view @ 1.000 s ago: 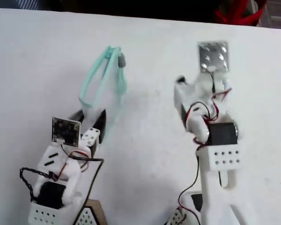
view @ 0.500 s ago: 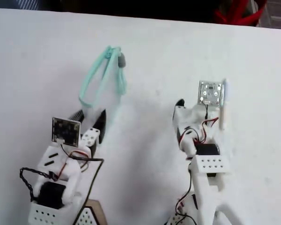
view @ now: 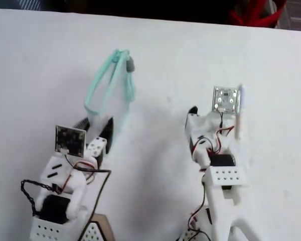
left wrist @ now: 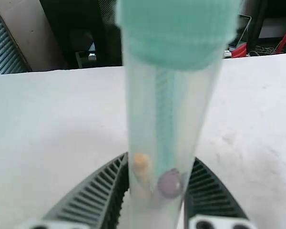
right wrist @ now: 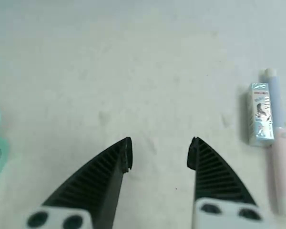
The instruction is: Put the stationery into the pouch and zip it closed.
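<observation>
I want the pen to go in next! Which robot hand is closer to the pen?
Right. The right gripper hangs open over the table just beside the pen, not touching it. The left gripper is off across the table, shut on the pouch.

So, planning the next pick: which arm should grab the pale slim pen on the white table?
Right. The right gripper is open and empty beside the pale slim pen, while the left gripper is shut on the clear teal-zippered pouch.

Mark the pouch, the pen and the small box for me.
pouch (view: 110, 89), high view, clear side wall.
pen (right wrist: 281, 157), right wrist view, pale barrel.
small box (right wrist: 260, 113), right wrist view, printed face.
</observation>
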`<act>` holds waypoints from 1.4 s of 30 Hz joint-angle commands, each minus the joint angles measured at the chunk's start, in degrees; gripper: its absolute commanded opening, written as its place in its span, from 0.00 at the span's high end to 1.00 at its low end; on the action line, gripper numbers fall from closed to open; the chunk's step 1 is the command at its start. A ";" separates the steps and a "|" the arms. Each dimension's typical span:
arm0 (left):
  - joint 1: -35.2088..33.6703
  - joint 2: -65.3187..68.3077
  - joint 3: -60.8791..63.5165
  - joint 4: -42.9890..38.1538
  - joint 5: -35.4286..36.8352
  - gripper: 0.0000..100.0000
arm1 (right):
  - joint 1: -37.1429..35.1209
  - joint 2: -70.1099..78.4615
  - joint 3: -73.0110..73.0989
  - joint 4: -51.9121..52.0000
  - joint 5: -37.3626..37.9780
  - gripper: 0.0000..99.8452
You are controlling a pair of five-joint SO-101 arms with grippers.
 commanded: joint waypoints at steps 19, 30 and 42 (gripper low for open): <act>13.41 0.40 -8.35 -8.00 -2.64 0.97 | 2.77 -1.10 -0.26 -1.54 -0.18 0.81; 17.63 0.48 1.58 -16.53 -2.73 0.97 | 3.91 -1.10 -0.18 -1.54 -0.18 0.81; 17.27 0.22 3.60 -13.71 -6.24 0.91 | 4.00 -1.19 -0.18 -1.54 -0.62 0.81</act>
